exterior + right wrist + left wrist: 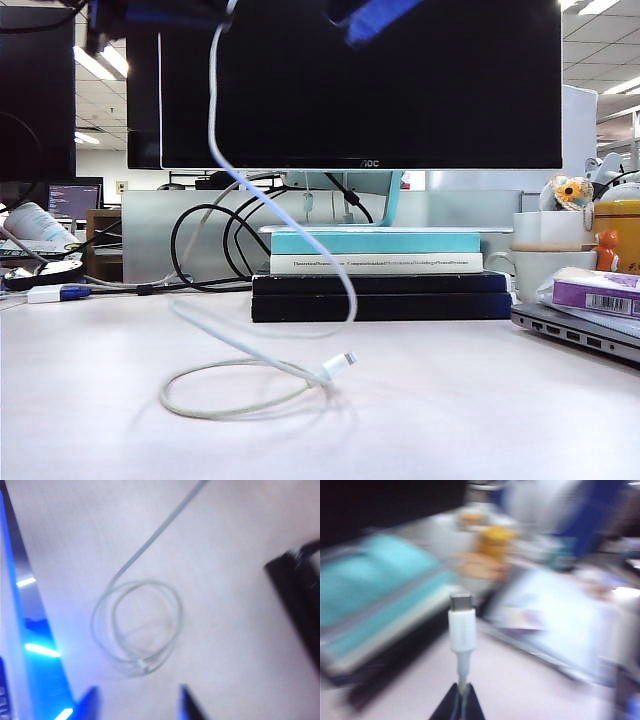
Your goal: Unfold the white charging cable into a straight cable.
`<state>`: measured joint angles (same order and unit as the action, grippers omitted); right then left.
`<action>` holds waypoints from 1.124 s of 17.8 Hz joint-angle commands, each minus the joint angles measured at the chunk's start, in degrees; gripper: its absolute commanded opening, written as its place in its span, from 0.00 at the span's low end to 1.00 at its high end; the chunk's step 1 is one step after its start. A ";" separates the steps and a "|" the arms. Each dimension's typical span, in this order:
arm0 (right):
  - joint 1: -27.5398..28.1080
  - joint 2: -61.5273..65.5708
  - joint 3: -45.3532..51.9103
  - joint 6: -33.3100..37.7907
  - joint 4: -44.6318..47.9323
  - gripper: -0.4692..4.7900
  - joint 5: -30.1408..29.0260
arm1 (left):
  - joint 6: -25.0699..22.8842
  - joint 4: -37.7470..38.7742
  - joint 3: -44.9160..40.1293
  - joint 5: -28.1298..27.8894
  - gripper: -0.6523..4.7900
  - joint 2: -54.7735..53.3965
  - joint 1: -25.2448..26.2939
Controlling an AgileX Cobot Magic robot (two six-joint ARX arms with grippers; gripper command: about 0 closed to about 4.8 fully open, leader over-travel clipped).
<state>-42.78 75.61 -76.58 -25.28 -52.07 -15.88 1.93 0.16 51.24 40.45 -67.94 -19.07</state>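
White cord is what we are working on: the white charging cable [262, 200] hangs from the top of the exterior view, sweeps down in front of the monitor [360, 85] and the stacked books [378, 270], and ends in a loose coil on the pale surface [480, 400], with its free plug [338, 365] tipped up at the coil's edge.

Our left pincer [458, 700] is clamped together on the cable just behind the other plug [462, 625], which stands up beyond the dark fingertips in the left wrist view. That arm is raised high, out of the top of the exterior view, so only the cord it carries and some dark, blurred parts of the arm show there.

Our right pincer [137, 700] hovers above the coil [137, 630] with its blue fingertips [85, 699] apart and nothing between them; the coil lies just beyond the tips, not touched.

We judge the step in hand to be the lift of one end, with the unfolding only partly done, since the lower stretch is looped. The next move, as we see it, calls for the right pincer to drop onto the free plug or the cord beside it, close, and draw it away from the left so the loops pull out. Blur in both wrist views makes fine contact hard to read.
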 commanded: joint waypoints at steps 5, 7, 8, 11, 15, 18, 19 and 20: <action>2.69 -0.15 5.81 7.32 8.55 0.45 -7.96 | -13.68 5.31 0.20 -31.69 0.11 1.36 0.15; 2.69 -0.13 8.70 7.80 12.07 0.45 -9.79 | -18.23 10.62 0.20 -41.48 0.11 1.20 0.15; 2.67 -0.11 9.84 8.11 13.55 0.45 -9.79 | -19.17 12.57 0.17 -43.85 0.11 1.20 0.20; 2.64 1.62 14.14 8.98 19.65 0.45 -10.73 | -18.91 15.30 0.17 -44.09 0.11 1.20 0.52; 2.64 10.56 15.43 8.98 21.92 0.45 -11.54 | -17.51 16.24 0.20 -32.22 0.11 2.93 0.52; 2.69 15.52 15.43 8.94 22.47 0.45 -14.62 | -17.38 14.23 0.31 -30.45 0.11 7.58 0.57; 2.67 16.35 15.43 8.85 22.67 0.45 -15.06 | -17.38 13.25 0.31 -30.58 0.11 8.70 0.61; 2.64 17.38 15.45 8.81 23.32 0.45 -16.02 | -17.31 11.85 0.31 -30.71 0.11 10.03 1.01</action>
<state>-40.10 92.79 -60.99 -16.47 -30.17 -30.30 -15.59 14.22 51.27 9.89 -58.72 -18.39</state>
